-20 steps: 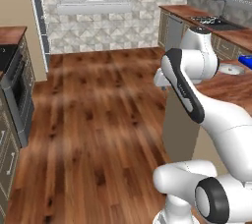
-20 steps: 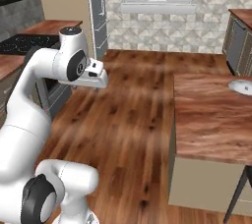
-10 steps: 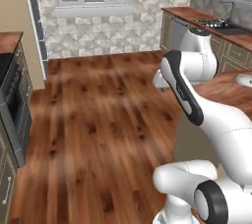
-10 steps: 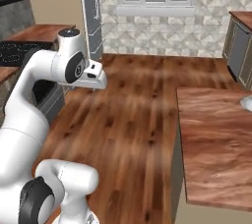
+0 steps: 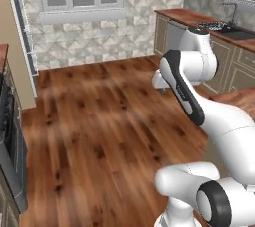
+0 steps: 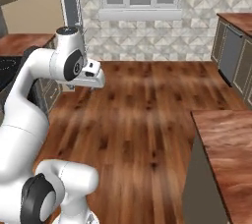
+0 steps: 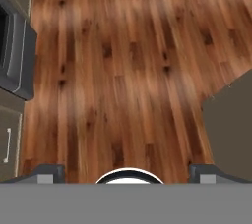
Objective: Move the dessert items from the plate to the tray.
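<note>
The dessert items, the plate and the tray are out of view. My arm is folded high over the wooden floor, its hand pointing down. The gripper (image 7: 127, 173) is open, with its two dark fingertips (image 7: 49, 171) far apart at the bottom of the hand view and nothing between them. The same gripper hangs under the wrist in the left base view (image 5: 160, 82) and in the right base view (image 6: 92, 79). Below it lies bare floor.
A dark oven (image 7: 15, 56) stands to one side and shows again at the left edge (image 5: 10, 146). An island counter (image 6: 224, 142) juts in at the right, its corner (image 7: 231, 129) near the hand. A counter with a sink (image 5: 219, 26) and a dishwasher (image 6: 229, 53) line the right wall.
The whole picture has shifted, so the base has driven. A blue thing on the right counter and a white dish on the island have slid out of frame. Arm pose and open jaws are unchanged.
</note>
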### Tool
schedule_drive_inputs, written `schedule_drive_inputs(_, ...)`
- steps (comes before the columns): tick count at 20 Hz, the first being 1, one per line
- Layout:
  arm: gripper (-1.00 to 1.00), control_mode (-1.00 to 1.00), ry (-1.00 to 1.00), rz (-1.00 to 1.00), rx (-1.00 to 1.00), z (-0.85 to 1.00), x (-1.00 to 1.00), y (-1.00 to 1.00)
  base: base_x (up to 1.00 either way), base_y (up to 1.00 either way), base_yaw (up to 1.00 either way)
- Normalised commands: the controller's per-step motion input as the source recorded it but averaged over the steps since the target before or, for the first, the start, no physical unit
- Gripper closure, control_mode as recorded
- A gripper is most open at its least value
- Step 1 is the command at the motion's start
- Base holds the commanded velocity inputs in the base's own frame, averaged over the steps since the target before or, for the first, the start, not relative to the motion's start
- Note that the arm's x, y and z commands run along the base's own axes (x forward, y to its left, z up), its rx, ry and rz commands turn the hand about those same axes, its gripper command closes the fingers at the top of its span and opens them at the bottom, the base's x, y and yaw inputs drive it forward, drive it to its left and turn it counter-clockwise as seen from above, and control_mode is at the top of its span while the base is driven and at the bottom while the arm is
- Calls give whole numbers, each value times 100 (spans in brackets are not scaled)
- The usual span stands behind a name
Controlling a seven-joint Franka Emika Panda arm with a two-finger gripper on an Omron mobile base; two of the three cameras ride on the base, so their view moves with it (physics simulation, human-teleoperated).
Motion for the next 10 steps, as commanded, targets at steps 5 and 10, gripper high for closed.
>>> schedule_drive_inputs(5, -100, 100, 0, 0, 0, 0, 0, 0, 100, 28, -21)
schedule_drive_inputs(10, -100, 100, 0, 0, 0, 0, 0, 0, 100, 50, -29)
